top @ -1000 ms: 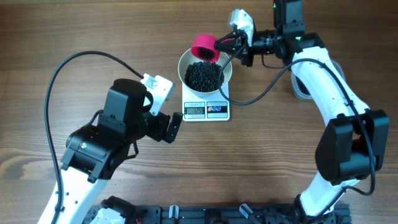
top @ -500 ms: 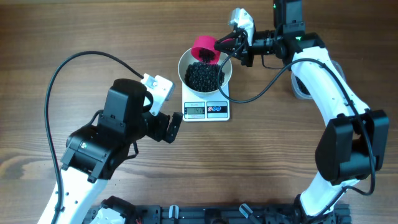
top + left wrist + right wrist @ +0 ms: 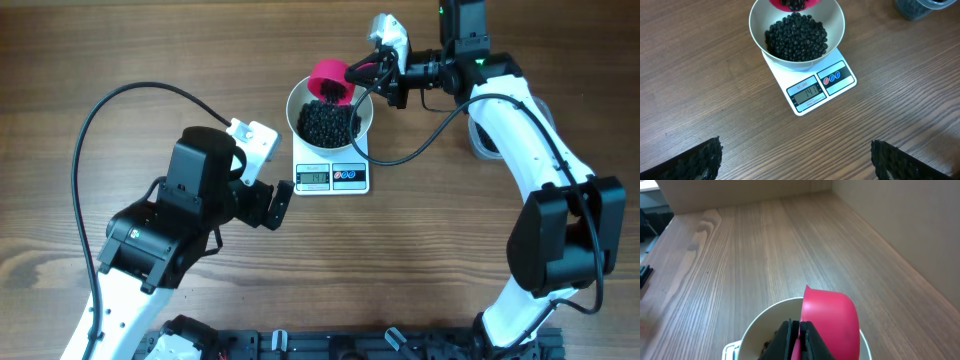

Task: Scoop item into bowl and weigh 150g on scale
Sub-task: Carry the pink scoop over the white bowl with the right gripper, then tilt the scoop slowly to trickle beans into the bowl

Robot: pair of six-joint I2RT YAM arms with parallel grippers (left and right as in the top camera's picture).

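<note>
Holding a small pink plastic scoop (image 3: 328, 78) tilted over the round white bowl (image 3: 837, 30), right gripper (image 3: 799, 330) clamped on its handle.
Heap of small round black pellets (image 3: 796, 37) lies in the bowl, which sits on the white square digital scale (image 3: 840, 85) (digits showing); left gripper (image 3: 796, 160) hangs near, jaws wide, empty.

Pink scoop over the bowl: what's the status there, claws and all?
Right claw shut on pink scoop, tipped over white bowl. Bowl holds black beans, sits on scale. Left claw open, empty, back from scale. Nothing blocking bowl.
</note>
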